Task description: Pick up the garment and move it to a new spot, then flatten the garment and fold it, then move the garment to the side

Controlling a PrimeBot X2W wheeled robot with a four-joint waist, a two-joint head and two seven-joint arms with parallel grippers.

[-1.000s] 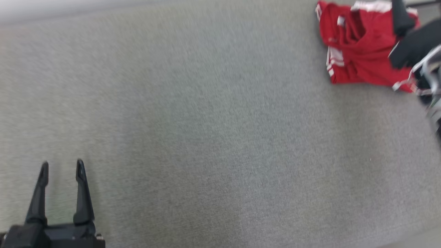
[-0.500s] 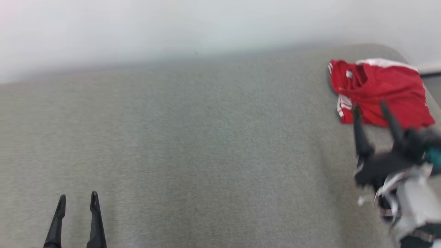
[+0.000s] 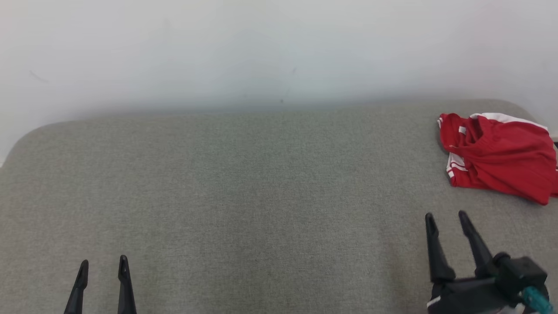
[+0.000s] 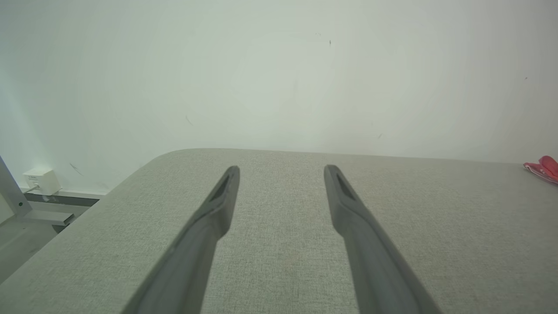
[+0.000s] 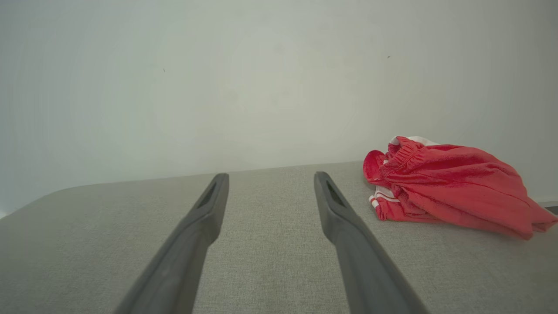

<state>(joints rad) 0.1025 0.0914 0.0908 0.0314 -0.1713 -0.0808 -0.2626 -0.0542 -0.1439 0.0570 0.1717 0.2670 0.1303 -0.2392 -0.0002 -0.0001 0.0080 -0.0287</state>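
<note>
The garment (image 3: 499, 156) is a crumpled red pair of shorts with white stripes, lying in a heap at the far right of the grey table (image 3: 261, 196). In the right wrist view the garment (image 5: 449, 187) lies ahead and to the right of my fingers. My right gripper (image 3: 446, 216) hovers near the front right, open and empty, well short of the cloth. At the lower left my left gripper (image 3: 103, 263) is open with nothing in it. A sliver of the garment (image 4: 544, 168) shows at the right edge of the left wrist view.
A pale wall (image 3: 261, 52) rises right behind the table's far edge. The table's corners are rounded. Off its left end, the left wrist view shows a small white box (image 4: 41, 180) at the wall's foot.
The head camera has tilted up, bringing the wall into view. My right gripper has drawn back from over the garment to the front right, still open. The garment lies unheld.
</note>
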